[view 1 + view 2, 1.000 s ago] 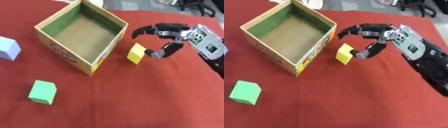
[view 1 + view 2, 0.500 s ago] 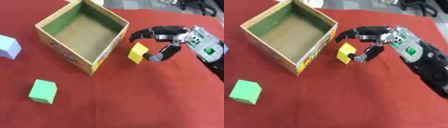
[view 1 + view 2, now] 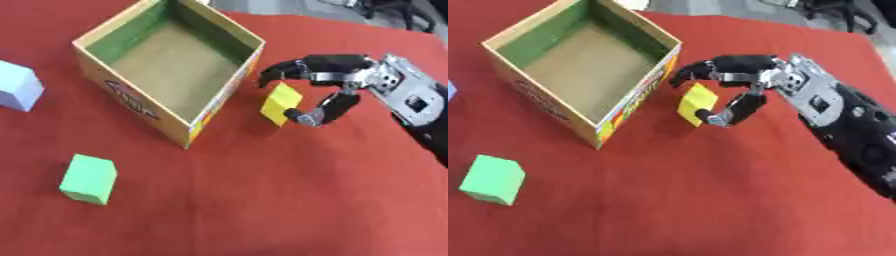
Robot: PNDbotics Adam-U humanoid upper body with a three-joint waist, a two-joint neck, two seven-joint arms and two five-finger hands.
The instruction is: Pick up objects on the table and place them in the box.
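Where cardboard box [image 3: 166, 75] ends, hand [image 3: 350, 85] cups cube [image 3: 280, 103].

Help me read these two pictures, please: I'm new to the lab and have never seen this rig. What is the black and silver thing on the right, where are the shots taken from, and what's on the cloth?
Both pictures come from the same instant, taken by the two eyes of a stereo camera in a humanoid robot's head, looking down at a red table. That is why they look almost alike.

The black and silver thing is the robot's right hand, reaching in from the right. Its curled fingers and thumb bracket a small yellow block beside the cardboard box. Whether the block is already gripped or lifted I cannot tell.

The box is open and looks empty inside. A green block lies in front of it, and a pale blue block sits at the left edge. The left hand is not in view.
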